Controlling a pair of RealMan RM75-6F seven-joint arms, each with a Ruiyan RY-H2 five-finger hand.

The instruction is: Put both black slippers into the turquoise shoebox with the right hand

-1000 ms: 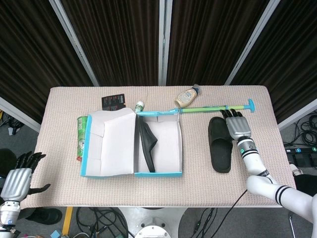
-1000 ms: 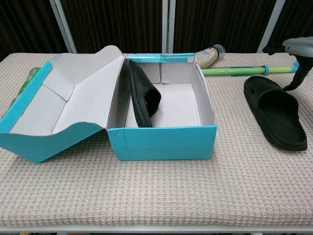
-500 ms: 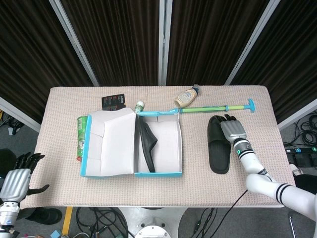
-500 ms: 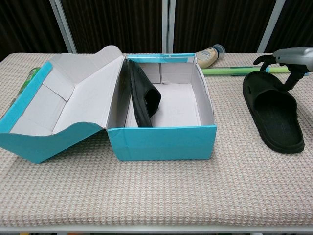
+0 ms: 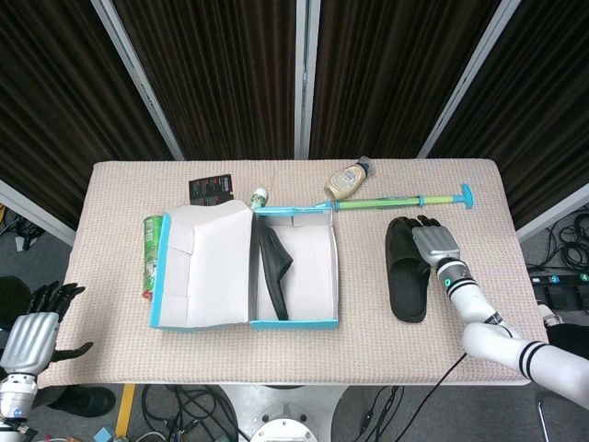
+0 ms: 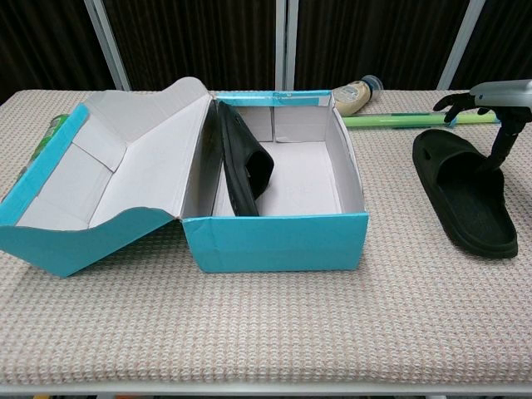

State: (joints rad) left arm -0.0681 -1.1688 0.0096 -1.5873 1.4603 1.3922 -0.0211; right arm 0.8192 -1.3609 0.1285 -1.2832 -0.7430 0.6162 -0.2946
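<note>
Right hand (image 5: 435, 246) over the loose black slipper's (image 5: 408, 276) strap — touching.

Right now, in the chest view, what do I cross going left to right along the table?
Open lid of the turquoise shoebox → black slipper standing on edge inside the box → bare box floor → second black slipper flat on the table → right hand at its far end.

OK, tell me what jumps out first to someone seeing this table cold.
The open turquoise shoebox dominates mid-table, one black slipper propped on edge against its inner left wall. To its right the second slipper lies flat on the cloth, the right hand poised over its toe end.
</note>
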